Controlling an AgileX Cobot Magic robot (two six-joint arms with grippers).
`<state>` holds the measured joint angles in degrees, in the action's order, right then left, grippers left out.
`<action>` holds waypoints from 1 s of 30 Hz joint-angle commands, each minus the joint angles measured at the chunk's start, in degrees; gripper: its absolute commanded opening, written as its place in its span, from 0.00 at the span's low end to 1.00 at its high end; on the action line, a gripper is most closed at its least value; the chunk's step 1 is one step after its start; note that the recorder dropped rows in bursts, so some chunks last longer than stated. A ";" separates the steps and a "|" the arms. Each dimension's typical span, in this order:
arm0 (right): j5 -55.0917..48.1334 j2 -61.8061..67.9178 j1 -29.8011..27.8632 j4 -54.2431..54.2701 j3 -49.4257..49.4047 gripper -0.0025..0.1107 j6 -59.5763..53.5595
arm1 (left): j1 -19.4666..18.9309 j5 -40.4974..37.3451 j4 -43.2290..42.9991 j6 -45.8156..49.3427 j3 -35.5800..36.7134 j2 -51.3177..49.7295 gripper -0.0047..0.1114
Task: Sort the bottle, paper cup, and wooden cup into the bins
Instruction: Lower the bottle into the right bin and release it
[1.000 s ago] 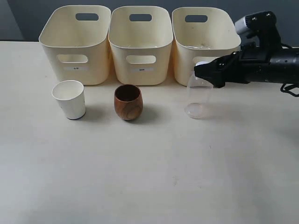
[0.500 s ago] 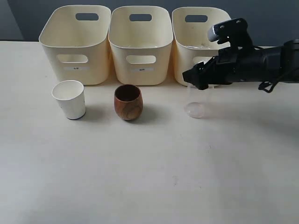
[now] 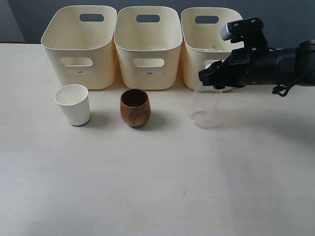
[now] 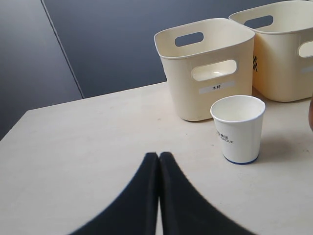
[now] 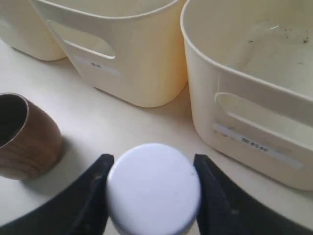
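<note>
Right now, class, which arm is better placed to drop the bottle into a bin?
The right. Its gripper sits around the bottle at its cap, beside the right-hand bin. The left gripper is shut well away from the paper cup.

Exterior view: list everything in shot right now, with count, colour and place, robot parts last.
bins: three, cream, in a row at the back of the table.
paper cup: one, white, in front of the left bin.
wooden cup: one, reddish-brown, in front of the middle bin.
bottle: one, clear with white cap, in front of the right bin, cap between the right tool's fingers.
table: one, pale beige.
right tool: one, black, around the bottle cap.
</note>
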<state>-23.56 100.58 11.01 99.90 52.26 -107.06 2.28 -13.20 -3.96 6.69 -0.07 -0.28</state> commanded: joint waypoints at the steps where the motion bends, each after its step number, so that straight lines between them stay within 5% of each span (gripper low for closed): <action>1: -0.04 -0.85 0.12 0.05 0.85 0.02 1.62 | 0.18 0.33 0.00 -0.11 0.07 0.28 0.04; 13: 6.11 -8.78 0.12 0.05 10.53 0.02 4.00 | 0.18 0.33 0.00 -0.11 0.07 0.28 0.04; 30: 13.49 0.05 0.12 0.05 22.33 0.05 3.87 | 0.18 0.33 0.00 -0.11 0.07 0.28 0.04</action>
<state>-10.91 98.68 11.11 99.75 73.57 -102.91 2.28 -13.20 -3.96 6.69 -0.07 -0.28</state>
